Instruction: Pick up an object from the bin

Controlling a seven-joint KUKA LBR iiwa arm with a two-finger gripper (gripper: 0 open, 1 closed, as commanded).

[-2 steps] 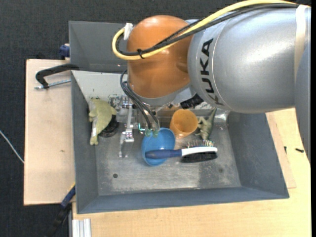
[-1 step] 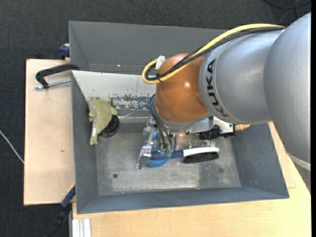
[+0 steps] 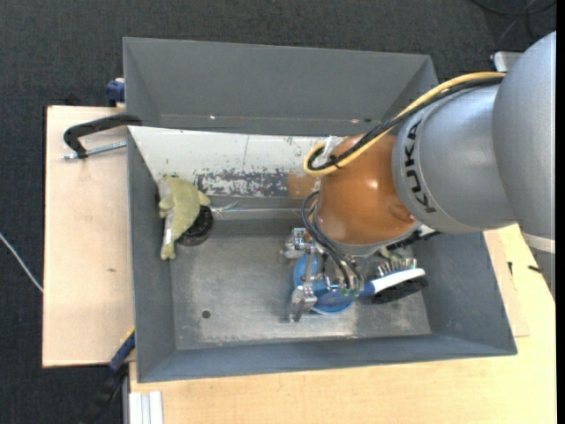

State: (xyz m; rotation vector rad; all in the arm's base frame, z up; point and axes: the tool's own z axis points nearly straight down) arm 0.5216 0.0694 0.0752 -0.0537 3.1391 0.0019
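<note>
Gripper (image 3: 300, 274) partly hides blue object (image 3: 330, 305), perhaps round.

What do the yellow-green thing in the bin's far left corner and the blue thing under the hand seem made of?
Yellow-green thing: probably soft rubber or cloth, matte; it droops limply. Blue thing beneath the hand: likely hard plastic, fairly glossy, with a smooth rounded edge; mostly hidden, so unsure.

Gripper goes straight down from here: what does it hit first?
Probably the blue round thing directly under the gripper, on the bin floor right of centre. Depth is unclear; it may already be touching.
</note>
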